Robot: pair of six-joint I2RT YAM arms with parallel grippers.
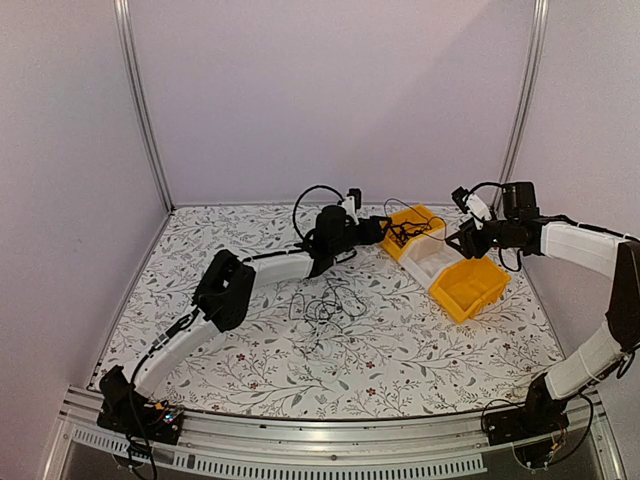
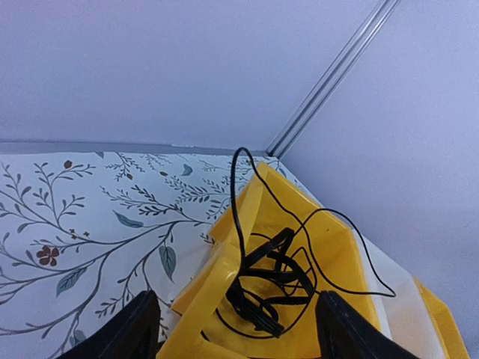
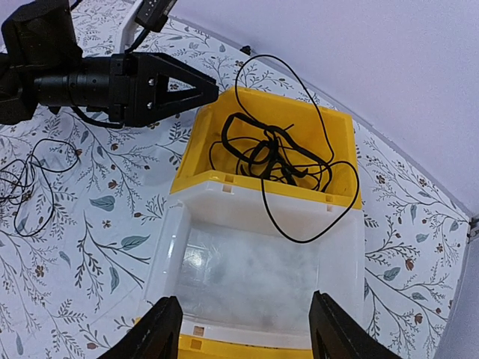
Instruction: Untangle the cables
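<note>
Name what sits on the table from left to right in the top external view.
Loose cable tangle → left gripper → far yellow bin → white bin → near yellow bin.

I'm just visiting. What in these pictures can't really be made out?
- Top view: the loose cables on the table are too thin to count or trace.
- Right wrist view: the bundle in the far yellow bin overlaps itself; one cord or several, unclear.
- Right wrist view: the near yellow bin is cut off by the bottom edge.
</note>
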